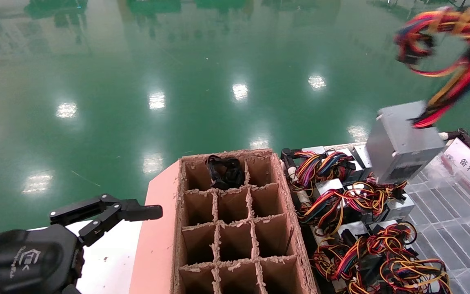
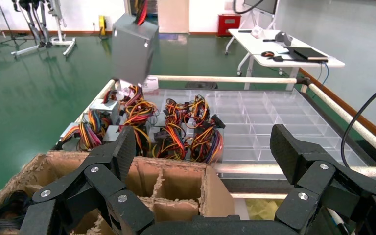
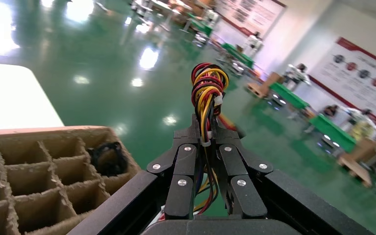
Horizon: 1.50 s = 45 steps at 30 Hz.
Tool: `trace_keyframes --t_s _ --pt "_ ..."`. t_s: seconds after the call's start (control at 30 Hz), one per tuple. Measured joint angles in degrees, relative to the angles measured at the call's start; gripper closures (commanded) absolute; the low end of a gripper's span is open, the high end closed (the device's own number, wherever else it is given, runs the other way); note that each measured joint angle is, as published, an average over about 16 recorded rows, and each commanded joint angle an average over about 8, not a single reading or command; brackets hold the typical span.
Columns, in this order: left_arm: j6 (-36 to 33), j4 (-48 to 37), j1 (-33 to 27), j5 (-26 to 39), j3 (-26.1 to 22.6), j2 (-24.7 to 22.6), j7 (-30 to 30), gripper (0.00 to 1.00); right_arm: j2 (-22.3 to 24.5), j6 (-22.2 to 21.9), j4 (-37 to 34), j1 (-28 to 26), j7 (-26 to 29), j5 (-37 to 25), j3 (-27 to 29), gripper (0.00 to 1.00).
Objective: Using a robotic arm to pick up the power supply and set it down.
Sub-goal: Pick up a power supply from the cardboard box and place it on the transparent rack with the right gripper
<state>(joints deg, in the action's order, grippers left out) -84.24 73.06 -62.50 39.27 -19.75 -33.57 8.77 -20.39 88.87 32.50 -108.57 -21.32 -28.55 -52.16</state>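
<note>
In the head view, nearest to the camera at the lower left, the left gripper (image 1: pixel 108 216) hangs over a white table (image 1: pixel 108 261), with its two black fingers spread wide apart and nothing between them. The left wrist view shows the same: both fingers (image 2: pixel 103 166) stand far from each other.

Just beside it, in the middle, stands a brown cardboard box (image 1: pixel 296 241) divided into many square cells. In the far middle cell lies a black coiled cable bundle (image 1: pixel 225 171).

To the right of the box there is a clear plastic tray (image 1: pixel 455 220). Its left part holds several other power supplies (image 1: pixel 365 241) with tangled red, yellow and orange wires.

Above the far side of this tray, the power supply (image 1: pixel 402 141) hangs in the air, tilted, touching nothing below. Its wire bundle (image 1: pixel 455 53) goes up to the upper right corner. In the right wrist view, the right gripper (image 3: pixel 206 134) has its fingers closed narrowly around these wires (image 3: pixel 206 90), so the box hangs from its cables.

Farther behind is the shiny green floor (image 1: pixel 178 81).
</note>
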Motion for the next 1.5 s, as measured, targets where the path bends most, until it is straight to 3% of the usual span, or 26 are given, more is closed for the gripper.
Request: trace_keyframes --t_s 0.3,0.6,0.97,1.5 --pt "0.0 0.0 0.0 0.0 0.0 0.0 0.0 0.00 10.6 -2.0 5.7 2.8 2.1 2.5 0.0 1.00" --pt "0.0 0.0 0.0 0.0 0.0 0.0 0.0 0.00 15.2 -1.7 4.4 9.5 0.4 8.7 -3.0 1.00" --pt "0.0 0.0 0.0 0.0 0.0 0.0 0.0 0.00 14.8 -2.7 0.7 17.9 -4.5 15.9 -7.2 1.00" --pt "0.0 0.0 0.0 0.0 0.0 0.0 0.0 0.00 9.4 -6.7 -0.7 21.4 -5.6 14.9 -9.9 1.00"
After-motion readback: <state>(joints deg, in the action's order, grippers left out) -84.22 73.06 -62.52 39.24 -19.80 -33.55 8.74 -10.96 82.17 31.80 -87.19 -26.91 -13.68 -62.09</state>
